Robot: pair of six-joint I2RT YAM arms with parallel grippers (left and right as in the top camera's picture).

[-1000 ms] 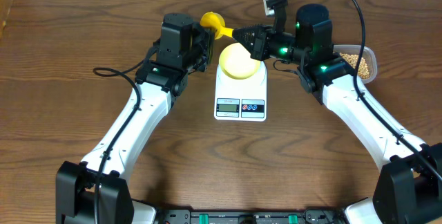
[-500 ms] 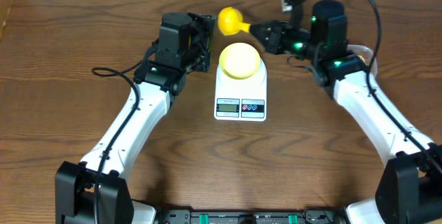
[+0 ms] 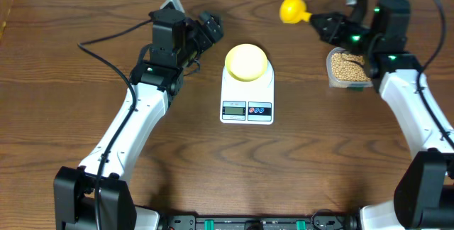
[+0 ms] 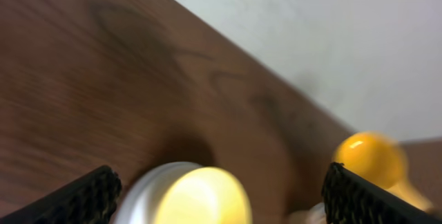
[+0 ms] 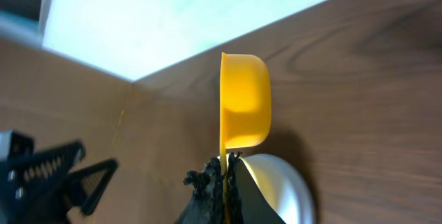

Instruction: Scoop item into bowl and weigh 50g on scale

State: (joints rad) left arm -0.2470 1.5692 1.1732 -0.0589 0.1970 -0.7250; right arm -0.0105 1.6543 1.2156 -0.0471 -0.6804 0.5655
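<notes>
Right now my right pincer (image 3: 318,21) is clamped on the yellow scoop (image 3: 291,8) above the tabletop (image 3: 319,152). My left pincer (image 3: 209,25) gapes wide, apparently empty. The bowl (image 3: 246,62) sits on the scale (image 3: 247,106), and the beans (image 3: 347,65) lie in the clear tub (image 3: 330,81).

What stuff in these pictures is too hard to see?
- Numbers on the scale: in the overhead view the display is too small to read.
- bowl: the left wrist view is blurred, and the bottom edge cuts it off.
- Inside the scoop: the right wrist view shows it side-on.
- tub: in the overhead view the right arm covers part.
</notes>
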